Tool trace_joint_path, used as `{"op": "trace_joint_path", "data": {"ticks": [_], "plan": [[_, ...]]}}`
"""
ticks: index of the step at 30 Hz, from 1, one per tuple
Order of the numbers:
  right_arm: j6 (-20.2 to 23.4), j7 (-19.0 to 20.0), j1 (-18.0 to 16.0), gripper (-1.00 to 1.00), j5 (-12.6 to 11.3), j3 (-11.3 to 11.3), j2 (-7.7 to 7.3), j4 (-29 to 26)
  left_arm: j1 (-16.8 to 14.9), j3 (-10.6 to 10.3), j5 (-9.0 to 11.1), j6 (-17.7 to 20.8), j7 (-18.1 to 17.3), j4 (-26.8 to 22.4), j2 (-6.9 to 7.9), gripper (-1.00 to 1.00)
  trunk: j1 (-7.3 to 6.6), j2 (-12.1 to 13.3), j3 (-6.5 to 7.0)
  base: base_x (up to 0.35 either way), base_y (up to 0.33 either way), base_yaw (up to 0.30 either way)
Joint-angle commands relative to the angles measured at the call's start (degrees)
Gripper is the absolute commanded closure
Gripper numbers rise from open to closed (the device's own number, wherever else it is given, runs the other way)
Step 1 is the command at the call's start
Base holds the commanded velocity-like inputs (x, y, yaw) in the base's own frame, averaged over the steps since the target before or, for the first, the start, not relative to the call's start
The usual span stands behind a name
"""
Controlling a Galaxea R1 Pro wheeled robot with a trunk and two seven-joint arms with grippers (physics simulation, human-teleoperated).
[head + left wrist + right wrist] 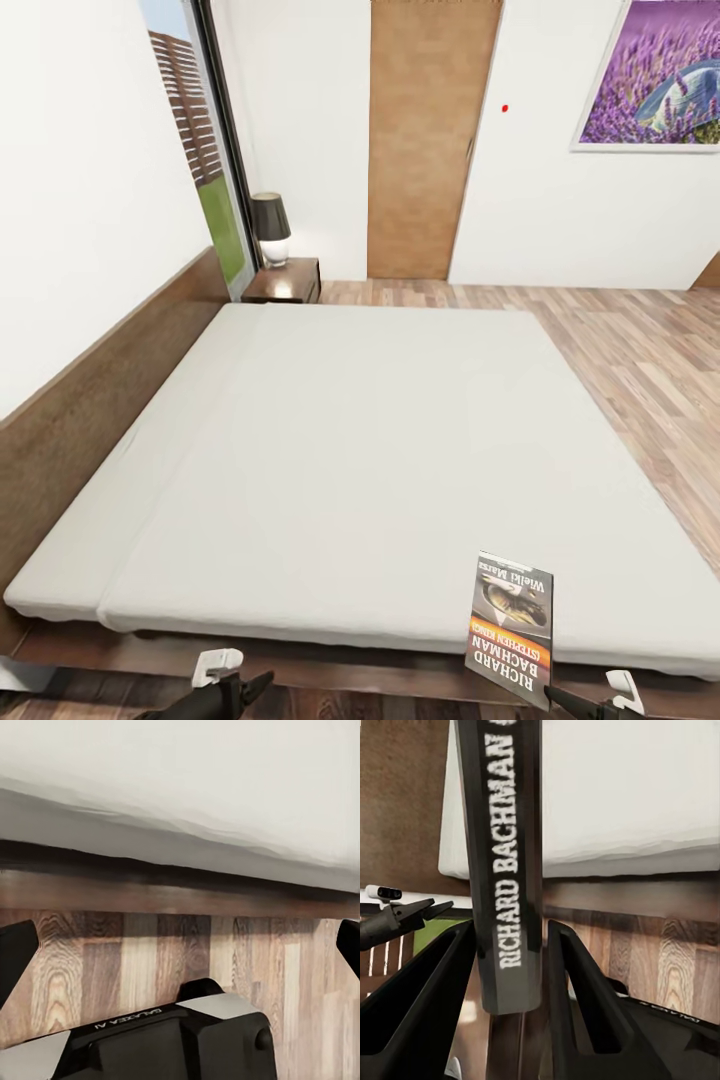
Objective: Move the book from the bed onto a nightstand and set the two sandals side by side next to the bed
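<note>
Book (pixel 506 870) with "RICHARD BACHMAN" down its spine stands between the two dark fingers (pixel 420 1005) of the right gripper (pixel 510 960), which are closed against its covers and hold it upright, spine toward the wrist camera. In the head view the same paperback (pixel 512 628) is lifted at the near edge of the bed, its cover facing up toward the camera with the orange band and white lettering, and the right gripper (pixel 570 706) shows just under its lower corner. The book's lower end hangs past the mattress edge, over the dark wooden frame (pixel 380 672) of the bed.

The left gripper (pixel 240 690) sits low in front of the bed frame, well apart from the book, with nothing between its fingers; in the left wrist view its two dark fingertips (pixel 15 952) stand wide apart, over wood-plank floor (pixel 150 952) and facing the frame's side.

The bed's pale-grey mattress (pixel 360 450) is otherwise bare. Along the bed's left side runs the dark-brown headboard (pixel 90 420). Beyond the bed's far left corner stands a nightstand (pixel 285 282) carrying a lamp (pixel 270 228) with a dark shade, next to a tall window (pixel 205 150). A light-brown door (pixel 425 140) is in the far wall beyond the bed, and a purple flower picture (pixel 655 75) hangs to the door's right.
</note>
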Motion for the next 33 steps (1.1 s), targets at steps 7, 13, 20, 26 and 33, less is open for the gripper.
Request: {"op": "trace_joint_path", "data": {"ticks": [7, 13, 20, 26, 33], "plan": [[-0.11, 0.05, -0.04, 1.00, -0.31, 0.22, 0.06, 0.06, -0.05, 0.33, -0.26, -0.20, -0.41, 0.13, -0.03, -1.00, 0.02, -0.06, 0.59, 0.000, 0.000, 0.000], [-0.11, 0.05, -0.04, 1.00, -0.31, 0.22, 0.07, 0.07, -0.04, 0.29, -0.13, -0.17, -0.55, 0.20, -0.15, -1.00, 0.02, -0.06, 1.15, 0.000, 0.000, 0.000], [-0.11, 0.12, -0.04, 1.00, -0.31, 0.22, 0.07, 0.13, -0.04, 0.29, -0.06, -0.17, -0.49, 0.21, -0.15, -1.00, 0.02, -0.06, 1.81, 0.000, 0.000, 0.000], [-0.11, 0.13, -0.04, 1.00, -0.31, 0.22, 0.07, 0.47, -0.04, 0.35, -0.07, -0.17, -0.50, 0.15, -0.07, -1.00, 0.02, -0.06, 2.37, 0.000, 0.000, 0.000], [-0.11, 0.10, -0.04, 1.00, -0.31, 0.22, 0.07, 0.49, -0.04, 0.37, -0.05, -0.17, -0.49, 0.13, 0.03, -1.00, 0.02, -0.06, 3.02, 0.000, 0.000, 0.000]]}}
